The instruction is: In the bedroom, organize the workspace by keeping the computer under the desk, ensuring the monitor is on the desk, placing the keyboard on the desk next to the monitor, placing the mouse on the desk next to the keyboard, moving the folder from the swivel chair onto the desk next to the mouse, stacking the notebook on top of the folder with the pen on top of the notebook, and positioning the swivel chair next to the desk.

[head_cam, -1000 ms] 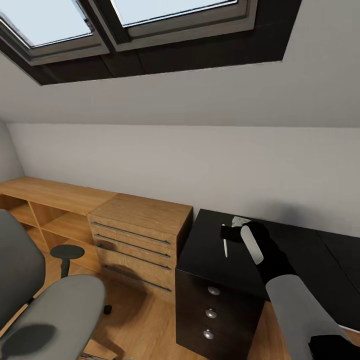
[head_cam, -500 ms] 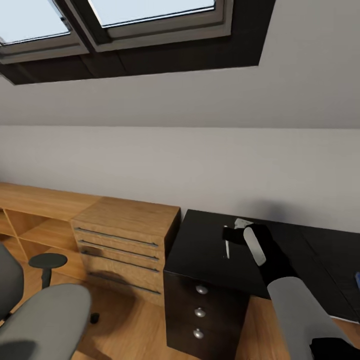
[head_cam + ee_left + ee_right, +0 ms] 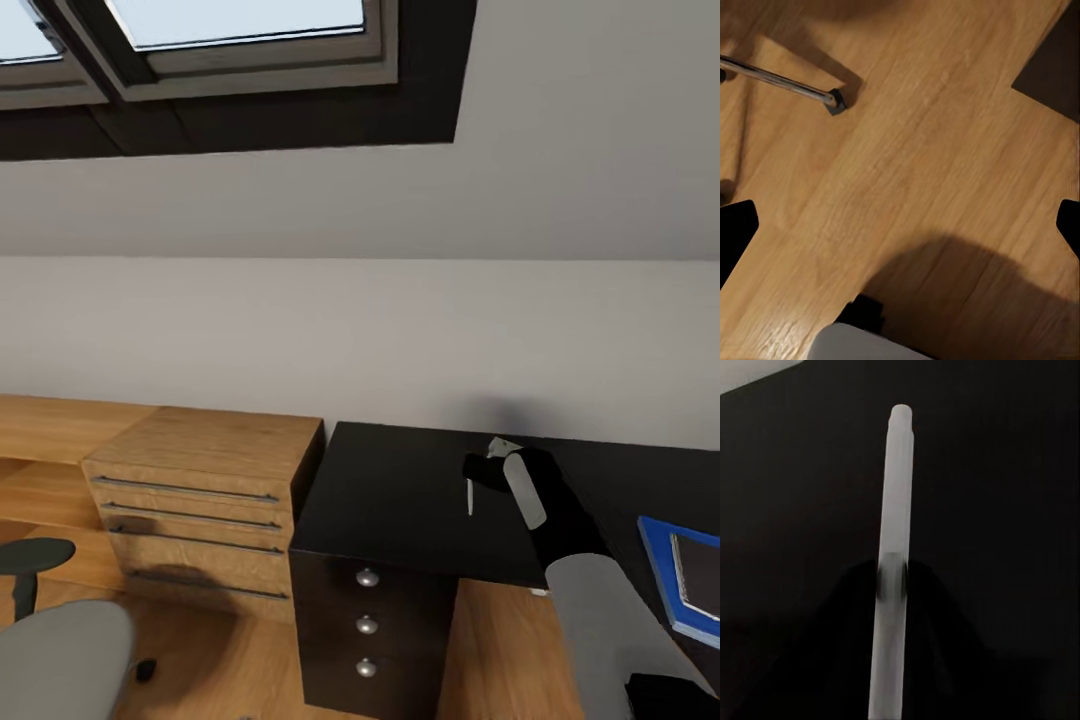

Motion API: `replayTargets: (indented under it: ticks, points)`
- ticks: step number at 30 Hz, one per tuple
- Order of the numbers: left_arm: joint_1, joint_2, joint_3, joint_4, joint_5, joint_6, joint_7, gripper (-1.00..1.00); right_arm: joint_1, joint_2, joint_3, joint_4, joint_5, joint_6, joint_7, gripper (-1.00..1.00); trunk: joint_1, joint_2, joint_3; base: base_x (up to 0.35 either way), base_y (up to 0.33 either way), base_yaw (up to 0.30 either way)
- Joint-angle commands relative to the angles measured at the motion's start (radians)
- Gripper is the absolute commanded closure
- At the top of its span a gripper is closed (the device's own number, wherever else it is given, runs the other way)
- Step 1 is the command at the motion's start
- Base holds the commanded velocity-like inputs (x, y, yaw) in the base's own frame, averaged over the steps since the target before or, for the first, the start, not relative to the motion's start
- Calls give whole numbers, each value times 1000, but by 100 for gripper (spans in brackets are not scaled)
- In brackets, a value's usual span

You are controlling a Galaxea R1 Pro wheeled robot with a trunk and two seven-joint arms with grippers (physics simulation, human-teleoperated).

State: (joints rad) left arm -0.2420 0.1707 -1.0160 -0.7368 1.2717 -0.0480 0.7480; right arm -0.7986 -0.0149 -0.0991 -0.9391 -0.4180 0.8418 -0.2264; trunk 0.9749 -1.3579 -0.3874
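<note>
From the head camera, the right tool [image 3: 478, 478] is clenched on a slim white pen [image 3: 469, 497], which hangs point-down just above the black counter [image 3: 400, 500]. At the picture's right edge a blue folder [image 3: 660, 560] lies on that counter with a dark notebook [image 3: 700, 580] on top of it. The step in hand looks like carrying the pen across to that stack. To do it well, I judge the arm should travel at a steady height, keep the grip firm, and lower the pen flat onto the notebook's middle so it cannot roll off. The grey swivel chair [image 3: 60, 655] stands at the lower left, well apart from the counter, beside a wooden drawer chest [image 3: 200, 490].

The left wrist camera looks down on wooden floor [image 3: 922, 165] and a chair leg with its caster [image 3: 834, 100]. The left tool's dark fingertips [image 3: 735, 232] stand wide apart, released and empty.

The right wrist camera shows the pen [image 3: 894, 547] as a plain, smooth white barrel with a blunt end, pinched between dark fingers [image 3: 847, 615] against the counter's black top.
</note>
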Motion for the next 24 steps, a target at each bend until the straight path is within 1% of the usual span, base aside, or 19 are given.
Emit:
replayTargets:
  ticks: [1,2,3,4,5,6,7,8,9,10,11,12,13,17,19,21,22,24]
  points:
    - [-2,1,-8,0,8,-13,5,-100,0,-8,-2,-1,-9,2,-16,100,0,-1,0,0,0,-268]
    - [-2,-1,-9,4,8,-23,5,-100,2,-27,-4,-1,1,2,-31,100,0,-1,0,0,0,-264]
    - [-2,-7,-9,7,6,-33,6,-100,10,-50,-3,0,25,2,-50,100,0,-1,1,0,0,-259]
    - [-2,-9,-10,8,5,-35,6,-100,12,-55,-2,1,36,3,-54,100,0,-1,2,0,0,-258]
    - [-2,-13,-10,10,4,-39,6,-100,16,-62,0,3,65,3,-60,100,0,-1,3,0,0,-257]
    - [-2,-15,-10,10,3,-40,6,-100,17,-64,0,5,81,3,-62,100,0,-1,4,0,0,-257]
    - [-2,-17,-11,13,3,-41,6,-100,19,-68,1,12,115,2,-65,100,0,-1,5,0,0,-256]
    - [-2,-19,-11,16,2,-43,6,-100,21,-72,2,30,160,1,-65,100,0,-1,5,0,0,-256]
    - [-2,-19,-11,16,1,-43,6,-100,21,-73,2,35,172,0,-65,100,0,-1,6,0,0,-257]
    - [-2,-23,-14,18,0,-44,7,-100,22,-75,2,55,207,-14,-64,100,0,-1,7,0,0,-260]
    - [-2,-34,-18,21,1,-44,7,-100,22,-78,2,69,218,-34,-63,100,0,-1,8,0,0,-262]
    - [-2,-40,-20,28,1,-44,7,-100,22,-79,2,74,222,-42,-62,100,0,-1,9,0,0,-262]
    - [-2,-44,-22,37,0,-44,7,-100,22,-95,2,80,222,-50,-61,100,0,-1,10,0,0,-263]
    - [-2,-46,-24,39,0,-44,7,-100,22,-102,1,100,224,-56,-48,100,0,-1,13,0,0,-263]
    - [-2,-46,-24,39,0,-45,7,-100,22,-105,0,119,226,-75,-43,100,0,-1,15,0,0,-264]
    - [-2,-47,-24,39,0,-49,7,-100,22,-119,0,126,225,-96,-41,100,0,-1,17,0,0,-264]
    - [-2,-47,-29,39,1,-78,6,-100,22,-126,-1,128,225,-104,-40,100,0,-1,17,0,0,-265]
    - [-2,-47,-42,39,2,-116,6,-100,22,-129,-1,129,225,-108,-41,100,0,-1,19,0,0,-265]
